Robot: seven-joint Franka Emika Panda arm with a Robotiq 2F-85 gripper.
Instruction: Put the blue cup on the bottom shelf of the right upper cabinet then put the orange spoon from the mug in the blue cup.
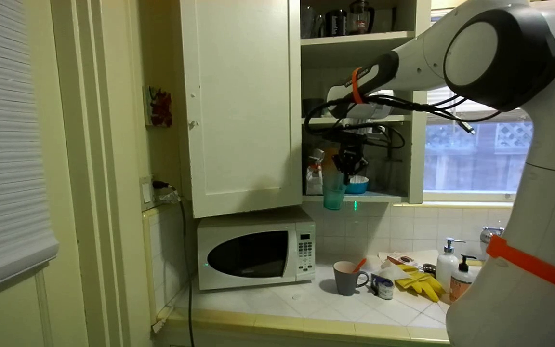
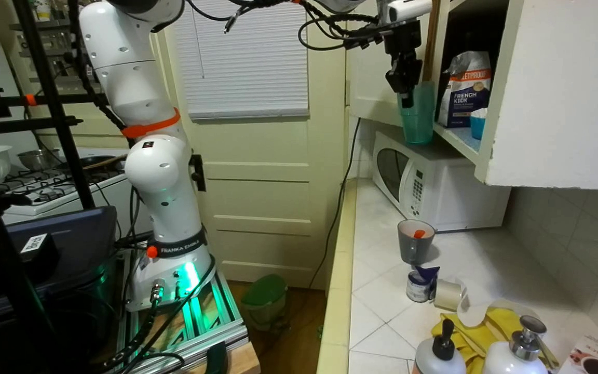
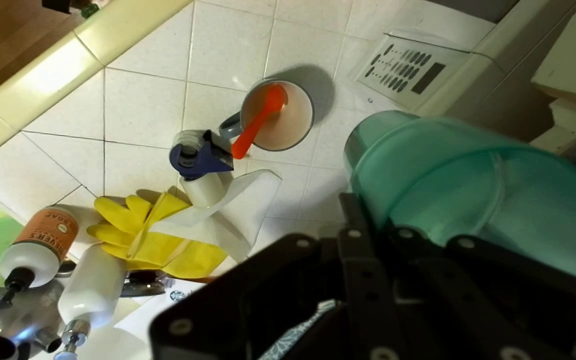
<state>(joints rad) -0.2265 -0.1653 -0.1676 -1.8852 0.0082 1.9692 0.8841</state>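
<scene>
Pinching teal tumbler (image 2: 418, 119) by its wall w/ gripper (image 2: 409, 98), w/ long axis approx. vert., just outside bottom shelf (image 1: 383, 198); next prob. straight inward, w/ slight lift to clear its edge.

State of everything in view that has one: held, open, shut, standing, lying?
gripper: closed on the blue cup
blue cup: held in the air, roughly upright, not on the bottom shelf
right upper cabinet: open
mug: upright on the counter
orange spoon: leaning in the mug, one end past the rim
microwave: door shut
pump bottles: standing
yellow gloves: lying limp
white blind: down
</scene>
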